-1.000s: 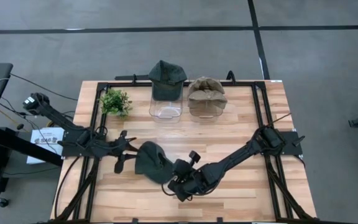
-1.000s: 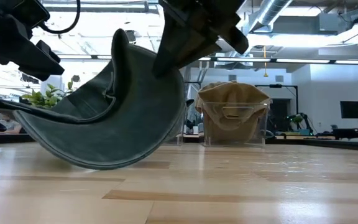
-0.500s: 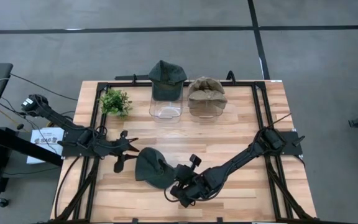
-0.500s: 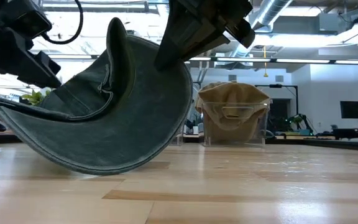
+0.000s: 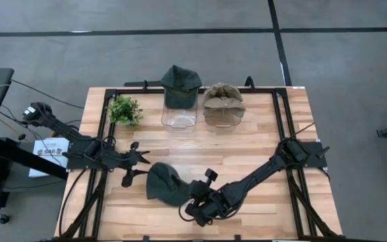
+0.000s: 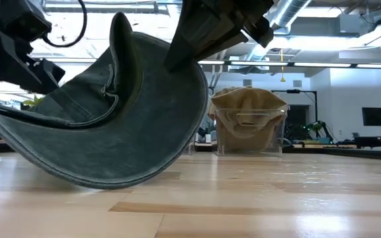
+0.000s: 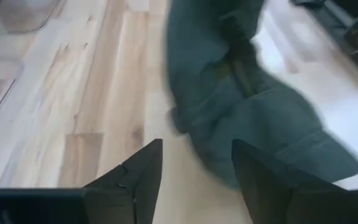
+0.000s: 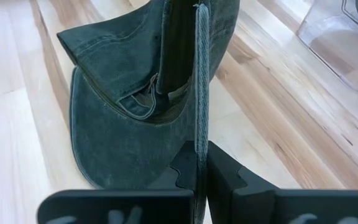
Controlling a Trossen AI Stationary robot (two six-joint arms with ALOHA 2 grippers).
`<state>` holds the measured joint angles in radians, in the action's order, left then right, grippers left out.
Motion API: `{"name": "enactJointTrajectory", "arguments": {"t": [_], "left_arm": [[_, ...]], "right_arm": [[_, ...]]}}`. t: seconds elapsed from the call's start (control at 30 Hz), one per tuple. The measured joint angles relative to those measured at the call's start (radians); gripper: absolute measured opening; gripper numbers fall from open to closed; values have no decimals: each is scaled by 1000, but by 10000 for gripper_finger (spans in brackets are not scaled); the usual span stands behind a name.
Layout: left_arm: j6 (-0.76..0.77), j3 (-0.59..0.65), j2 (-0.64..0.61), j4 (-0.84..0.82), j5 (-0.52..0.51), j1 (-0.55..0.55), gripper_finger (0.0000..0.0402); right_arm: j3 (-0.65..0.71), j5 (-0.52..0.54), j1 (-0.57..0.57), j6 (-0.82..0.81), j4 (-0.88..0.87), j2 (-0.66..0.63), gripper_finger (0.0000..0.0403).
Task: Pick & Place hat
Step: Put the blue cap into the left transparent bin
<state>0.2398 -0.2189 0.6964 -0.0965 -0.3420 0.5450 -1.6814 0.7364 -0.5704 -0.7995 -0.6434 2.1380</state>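
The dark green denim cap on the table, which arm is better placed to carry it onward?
The right. Its gripper is shut on the dark green denim cap's edge, while the left gripper is open, beside the cap and holding nothing.

Lighting: even overhead light is falling on the table (image 5: 261,144), casting only soft shadows, while bright windows beyond the left gripper are backlighting the low view and turning it into a silhouette. Quality: the hat (image 7: 247,106) ahead of the left gripper (image 7: 194,165) is smearing with blur; glare is whitening the wood beside it.
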Motion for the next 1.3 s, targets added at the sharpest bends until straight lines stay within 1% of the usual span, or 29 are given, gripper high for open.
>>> {"name": "enactJointTrajectory", "arguments": {"t": [0.17,0.3,0.37,0.53,0.73,0.87,0.93,1.0,1.07,1.2,1.23,1.3], "left_arm": [[2,18,0,7,-1,-65,191],[4,20,0,23,92,-111,191],[4,20,0,37,135,-116,191],[4,20,0,58,173,-114,191],[1,20,1,72,183,-114,191],[0,20,36,121,182,-114,185],[-2,20,67,148,172,-114,174],[-17,20,105,187,165,-114,154],[-24,20,150,225,163,-114,124],[-35,20,237,311,164,-114,34],[-44,20,251,331,164,-114,18],[-55,20,262,348,163,-108,12]], "right_arm": [[0,17,-6,63,40,0,1],[0,22,0,103,74,0,1],[0,22,11,113,76,1,1],[0,27,28,127,84,1,1],[0,31,29,168,121,2,2],[0,31,29,180,137,2,1],[0,31,29,180,137,2,2],[0,31,31,180,137,2,3],[0,30,34,180,137,2,4],[0,24,38,180,144,2,2],[0,23,38,180,146,2,3],[0,23,41,180,164,9,9]]}}
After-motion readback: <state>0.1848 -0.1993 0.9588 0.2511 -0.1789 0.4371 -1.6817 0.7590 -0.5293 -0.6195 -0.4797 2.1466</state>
